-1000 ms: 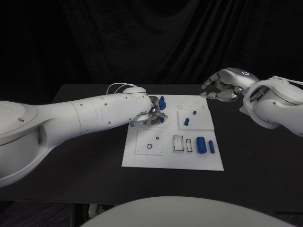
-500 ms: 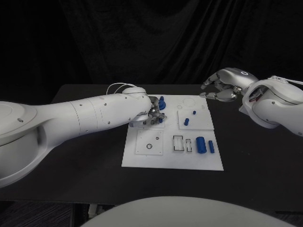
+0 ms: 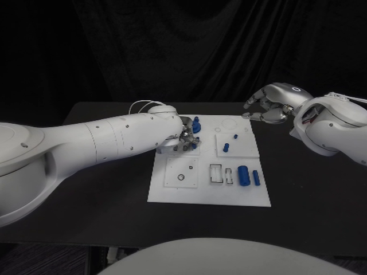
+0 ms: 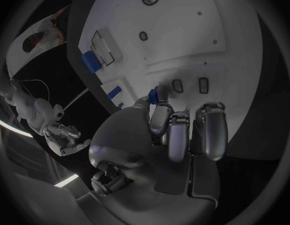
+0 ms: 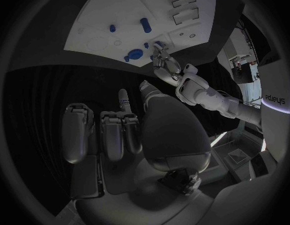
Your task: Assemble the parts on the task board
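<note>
The left hand (image 3: 186, 137) is over the far left part of the task board (image 3: 210, 192), with its fingers (image 4: 176, 135) curled down to the board and a small blue part (image 4: 161, 94) pinched at the fingertips, close beside two small slots in the plate. Other blue parts lie further from this hand: a short peg (image 3: 226, 147) and a smaller one (image 3: 235, 137) toward the right hand, and a thick cylinder (image 3: 243, 174) with a thin pin (image 3: 256, 177) on the near side. The right hand (image 3: 266, 108) hangs over the black table (image 3: 109, 172) just outside the far right corner of the board, its fingers bent inward and holding nothing.
</note>
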Tool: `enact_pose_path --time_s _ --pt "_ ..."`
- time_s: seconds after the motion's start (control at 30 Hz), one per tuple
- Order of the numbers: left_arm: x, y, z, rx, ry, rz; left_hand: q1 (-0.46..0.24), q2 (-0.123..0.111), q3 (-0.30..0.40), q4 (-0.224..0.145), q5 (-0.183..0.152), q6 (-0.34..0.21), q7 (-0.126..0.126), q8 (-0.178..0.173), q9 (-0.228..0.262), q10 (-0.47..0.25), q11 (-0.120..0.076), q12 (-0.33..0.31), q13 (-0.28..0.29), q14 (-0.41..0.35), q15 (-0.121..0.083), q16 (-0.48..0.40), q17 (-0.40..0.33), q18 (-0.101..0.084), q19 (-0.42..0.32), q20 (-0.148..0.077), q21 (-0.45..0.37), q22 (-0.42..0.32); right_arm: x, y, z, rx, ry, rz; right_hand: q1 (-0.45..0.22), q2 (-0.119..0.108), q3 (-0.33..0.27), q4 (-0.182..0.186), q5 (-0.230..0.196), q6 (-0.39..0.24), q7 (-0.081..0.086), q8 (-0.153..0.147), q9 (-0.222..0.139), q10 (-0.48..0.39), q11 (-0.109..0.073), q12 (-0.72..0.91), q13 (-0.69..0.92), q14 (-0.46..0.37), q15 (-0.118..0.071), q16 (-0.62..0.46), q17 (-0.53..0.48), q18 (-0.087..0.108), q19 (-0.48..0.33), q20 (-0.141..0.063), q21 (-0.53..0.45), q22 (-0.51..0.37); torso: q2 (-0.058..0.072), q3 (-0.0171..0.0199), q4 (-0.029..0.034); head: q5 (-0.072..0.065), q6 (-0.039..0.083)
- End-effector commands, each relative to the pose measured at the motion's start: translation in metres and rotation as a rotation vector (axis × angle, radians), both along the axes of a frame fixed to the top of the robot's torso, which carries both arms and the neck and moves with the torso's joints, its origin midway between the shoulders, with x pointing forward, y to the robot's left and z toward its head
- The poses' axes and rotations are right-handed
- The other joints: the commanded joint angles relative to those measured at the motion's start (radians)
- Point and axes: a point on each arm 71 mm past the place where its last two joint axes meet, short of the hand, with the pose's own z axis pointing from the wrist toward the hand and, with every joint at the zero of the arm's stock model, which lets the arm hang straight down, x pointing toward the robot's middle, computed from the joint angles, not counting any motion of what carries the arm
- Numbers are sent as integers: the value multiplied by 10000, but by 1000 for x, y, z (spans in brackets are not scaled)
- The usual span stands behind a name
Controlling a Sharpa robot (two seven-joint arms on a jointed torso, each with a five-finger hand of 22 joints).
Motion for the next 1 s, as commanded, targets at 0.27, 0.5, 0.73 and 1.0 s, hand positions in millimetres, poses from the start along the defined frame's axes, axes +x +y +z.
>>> enact_pose_path --time_s 0.27,0.5,0.73,1.0 --pt "-3 2 -3 -14 86 -126 -43 -314 530 -21 264 170 -2 -207 85 1733 -515 2234 4302 1056 -22 26 2632 11 -50 22 -80 257 1 -2 -2 -73 106 -188 37 24 -5 -90 26 78 9 27 9 1061 77 26 2632 1064 84 29 2635 -1 253 79 -50 2115 1 -6 12 18 2" --pt "-3 6 -3 2 53 -16 -172 -511 858 -2 300 261 -6 -292 163 1733 -516 2234 4302 1056 -22 26 2632 14 -55 24 -104 259 1 -4 -2 -80 106 -240 71 21 2 -119 26 81 10 19 7 1061 77 26 2632 1064 85 29 2635 5 242 80 -72 2107 -4 -6 16 8 2" --pt "-5 10 -3 37 47 93 -283 -688 1226 -6 309 349 -18 -369 252 1733 -527 2234 4302 1053 -29 20 2620 21 -66 20 -140 248 1 -6 -2 -95 111 -296 81 19 3 -128 25 85 12 17 7 1061 78 26 2632 1064 85 29 2635 9 234 81 -88 2102 -4 -1 6 32 2" --pt "-5 16 -3 88 23 256 -392 -862 1639 -33 328 419 -30 -449 350 1733 -537 2234 4302 1040 -38 -4 2578 28 -75 12 -181 236 1 -7 -4 -121 163 -334 84 19 3 -131 25 87 12 16 7 1061 78 26 2632 1064 85 29 2635 14 223 81 -111 2095 2 0 5 83 2"
